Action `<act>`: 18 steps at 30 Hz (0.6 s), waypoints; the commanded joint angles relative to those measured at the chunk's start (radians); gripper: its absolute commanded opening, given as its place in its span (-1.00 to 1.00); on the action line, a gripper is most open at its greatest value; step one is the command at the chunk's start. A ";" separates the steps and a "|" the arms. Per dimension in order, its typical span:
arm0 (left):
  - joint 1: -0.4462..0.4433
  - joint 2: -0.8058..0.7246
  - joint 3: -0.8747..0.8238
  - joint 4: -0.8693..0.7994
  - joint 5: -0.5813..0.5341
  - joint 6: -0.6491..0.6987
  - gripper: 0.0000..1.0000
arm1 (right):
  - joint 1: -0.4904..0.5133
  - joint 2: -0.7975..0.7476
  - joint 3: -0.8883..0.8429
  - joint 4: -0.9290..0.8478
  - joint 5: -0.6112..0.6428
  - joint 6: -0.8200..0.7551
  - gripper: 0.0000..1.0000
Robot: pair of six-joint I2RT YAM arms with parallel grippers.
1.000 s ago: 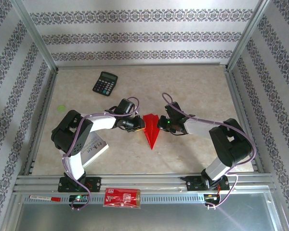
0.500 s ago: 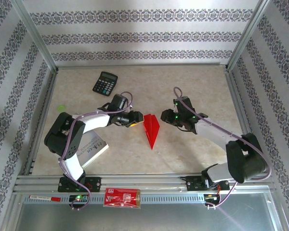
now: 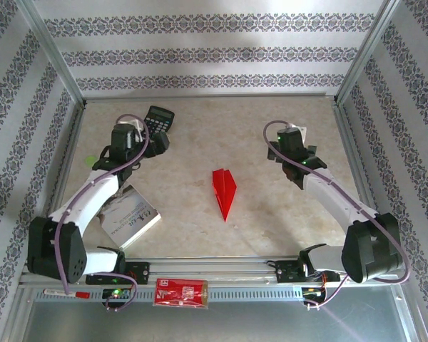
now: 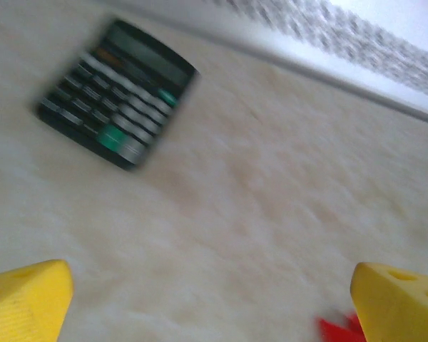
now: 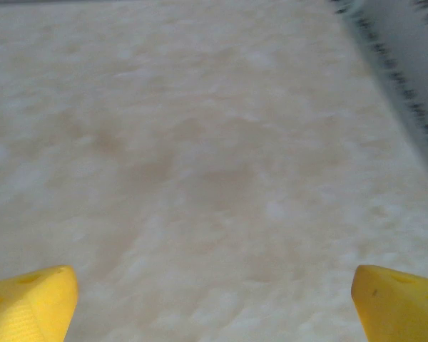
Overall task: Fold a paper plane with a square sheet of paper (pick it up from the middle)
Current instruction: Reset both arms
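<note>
The paper plane (image 3: pixel 224 190) lay flat on the surface (image 3: pixel 200 235) at the middle of the top view. Its pointed nose aimed toward the bottom of the frame and its wider end toward the top, with a centre ridge running its length. Nothing touched it, and both arms stood well apart from it.

The left tool (image 4: pixel 212 306) was spread wide and held nothing. In the left wrist view its yellow fingertips (image 4: pixel 25 299) sat at the two lower corners with bare surface between them. A sliver of red paper showed at the bottom edge, just beside the right-hand fingertip. The black calculator (image 4: pixel 118 92) lay blurred in the upper left of that view. In the top view it sat at the upper left, near the end of the left arm.

The right tool (image 5: pixel 214 306) was likewise spread wide and empty, its yellow fingertips (image 5: pixel 399 303) at the two lower corners of the right wrist view. Pale mottled surface lay between them, and a strip of patterned wall crossed the upper right corner.

A white booklet (image 3: pixel 132 214) lay at the lower left of the top view, partly under the left arm. A red printed packet (image 3: pixel 180 292) rested on the metal rail along the bottom of that view.
</note>
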 commanded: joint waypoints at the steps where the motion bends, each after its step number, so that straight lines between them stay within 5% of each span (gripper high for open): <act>1: 0.055 0.001 -0.069 0.058 -0.328 0.225 1.00 | -0.059 0.047 -0.064 0.138 0.141 -0.102 0.97; 9: 0.233 0.128 -0.267 0.465 -0.134 0.347 1.00 | -0.172 0.059 -0.408 0.757 -0.175 -0.184 0.96; 18: 0.270 0.221 -0.402 0.742 0.067 0.339 1.00 | -0.244 0.076 -0.457 0.930 -0.329 -0.203 0.96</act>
